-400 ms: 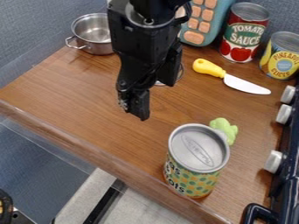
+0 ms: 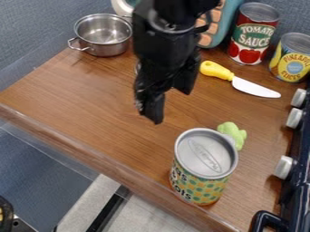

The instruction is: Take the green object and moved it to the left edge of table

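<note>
The green object [image 2: 232, 135] is peeking out behind the can [image 2: 204, 165], which is crowding the near edge; the surface [image 2: 91, 106] is stretching away left. Now the gripper [image 2: 171, 100] is drifting right, fingers [image 2: 155, 108] hanging apart, holding nothing.

A pot [image 2: 106, 49], a knife [image 2: 249, 87] and three cans [image 2: 206, 153] stand or lie about.A yellow-handled knife [image 2: 249, 87] lies near two upright cans [image 2: 249, 34].

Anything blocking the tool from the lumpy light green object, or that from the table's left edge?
Nothing visible between the black tool and the lumpy light green object. The silver-topped can with dotted label stands just nearer the camera, partly hiding it. No obstacle visible across the brown wooden table toward picture-left.
</note>
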